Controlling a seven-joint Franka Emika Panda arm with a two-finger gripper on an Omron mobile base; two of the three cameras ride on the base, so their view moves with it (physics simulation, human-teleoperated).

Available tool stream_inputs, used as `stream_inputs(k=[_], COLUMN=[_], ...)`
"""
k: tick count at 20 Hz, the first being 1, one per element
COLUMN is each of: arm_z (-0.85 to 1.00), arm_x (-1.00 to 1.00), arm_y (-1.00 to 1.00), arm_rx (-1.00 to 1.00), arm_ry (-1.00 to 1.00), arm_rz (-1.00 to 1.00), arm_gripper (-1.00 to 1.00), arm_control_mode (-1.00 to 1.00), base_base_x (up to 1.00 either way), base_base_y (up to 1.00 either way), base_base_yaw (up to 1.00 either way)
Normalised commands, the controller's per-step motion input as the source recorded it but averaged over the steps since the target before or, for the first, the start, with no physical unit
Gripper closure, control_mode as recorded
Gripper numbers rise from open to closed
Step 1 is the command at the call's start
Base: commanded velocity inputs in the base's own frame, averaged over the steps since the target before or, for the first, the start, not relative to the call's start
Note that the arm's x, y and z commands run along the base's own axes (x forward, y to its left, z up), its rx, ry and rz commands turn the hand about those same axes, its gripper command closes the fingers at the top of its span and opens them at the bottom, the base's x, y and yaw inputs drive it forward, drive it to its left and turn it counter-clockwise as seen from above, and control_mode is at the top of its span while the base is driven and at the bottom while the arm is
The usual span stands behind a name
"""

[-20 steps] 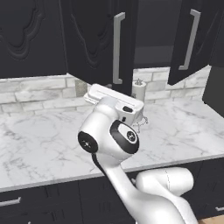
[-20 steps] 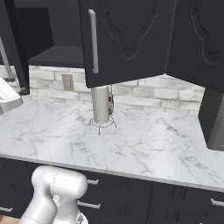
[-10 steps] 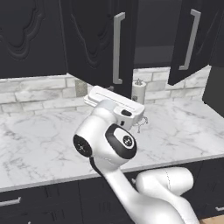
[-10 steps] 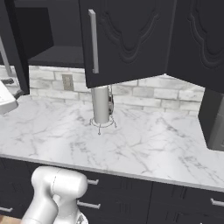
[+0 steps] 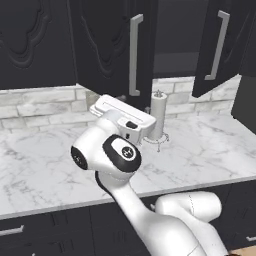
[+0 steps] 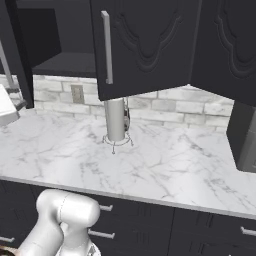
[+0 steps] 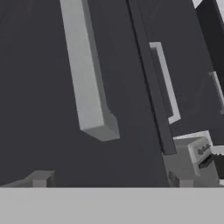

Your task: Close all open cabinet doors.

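Observation:
Two black wall-cabinet doors stand swung open. The left open door (image 5: 107, 45) carries a long silver handle (image 5: 134, 55), and my white hand (image 5: 122, 116) sits just below and in front of it. In the hand view that handle (image 7: 87, 78) is very close, and my gripper (image 7: 109, 181) is open, with its fingertips (image 7: 41, 177) wide apart and nothing between them. The right open door (image 5: 220, 45) appears again in the right base view (image 6: 145, 45), where its handle (image 6: 106, 47) is on the left edge. The left door's edge (image 6: 12, 50) is at that view's far left.
A paper towel holder (image 5: 158, 117) stands on the marble counter (image 5: 45, 165) by the brick backsplash, under the gap between the doors. A black microwave (image 6: 245, 135) sits at the right. Low drawer fronts (image 6: 150, 230) run below the counter edge.
My arm's elbow has swung left and the hand has shifted slightly left under the left door's handle. The doors have not moved.

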Motion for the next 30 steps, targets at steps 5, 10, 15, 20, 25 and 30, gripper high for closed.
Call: stream_inputs(k=[5,10,15,20,25,30], arm_z=[0.0,0.0,0.0,0.0,0.0,0.0], arm_x=[0.38,0.39,0.43,0.44,0.37,0.35], arm_y=[0.01,-0.05,-0.15,-0.09,-0.02,-0.01], arm_rx=[0.0,0.0,0.0,0.0,0.0,0.0], arm_ry=[0.0,0.0,0.0,0.0,0.0,0.0], arm_rz=[-0.03,0.0,0.0,0.0,0.0,0.0], arm_gripper=[-1.0,-1.0,-1.0,-1.0,-1.0,-1.0], arm_control_mode=[-1.0,-1.0,-1.0,-1.0,-1.0,-1.0], base_base_x=[0.0,0.0,0.0,0.0,0.0,0.0], base_base_y=[0.0,0.0,0.0,0.0,0.0,0.0], base_base_yaw=[0.0,0.0,0.0,0.0,0.0,0.0])
